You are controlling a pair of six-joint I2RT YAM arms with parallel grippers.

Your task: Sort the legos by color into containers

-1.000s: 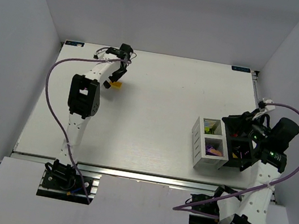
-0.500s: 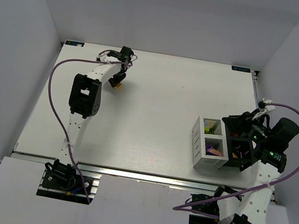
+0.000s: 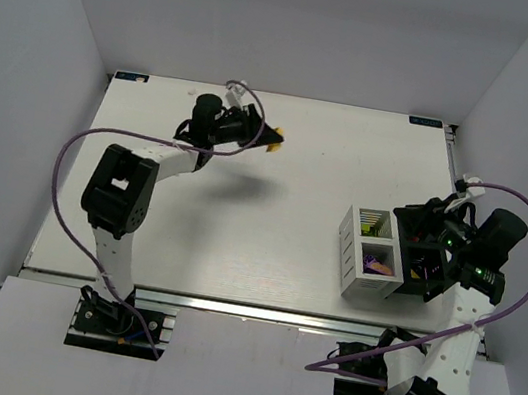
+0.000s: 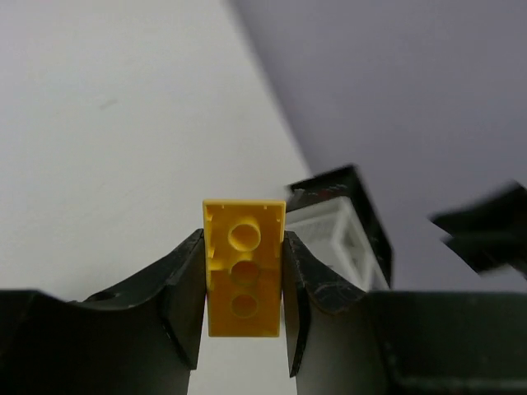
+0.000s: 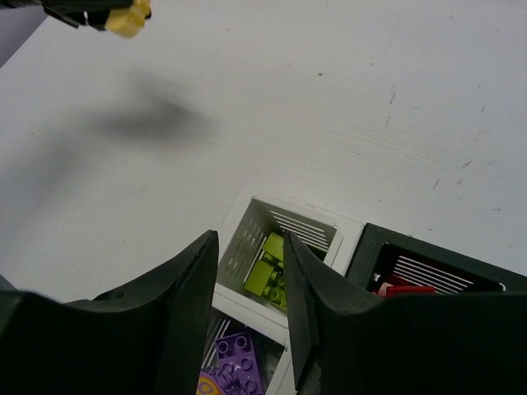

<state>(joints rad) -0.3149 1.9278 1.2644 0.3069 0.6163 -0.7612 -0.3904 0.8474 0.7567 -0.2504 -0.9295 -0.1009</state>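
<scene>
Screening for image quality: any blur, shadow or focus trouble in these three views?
Top external: sharp, evenly lit, soft shadow on the table under the left arm. Left wrist: yellow brick crisp, containers behind blurred. Right wrist: near fingers dark, soft-edged.

No readable text in any view. Table (image 3: 300, 163) carries a left blue tag (image 3: 128, 76) and a right blue tag (image 3: 425, 121) at its far corners; both are too small to make out.
</scene>
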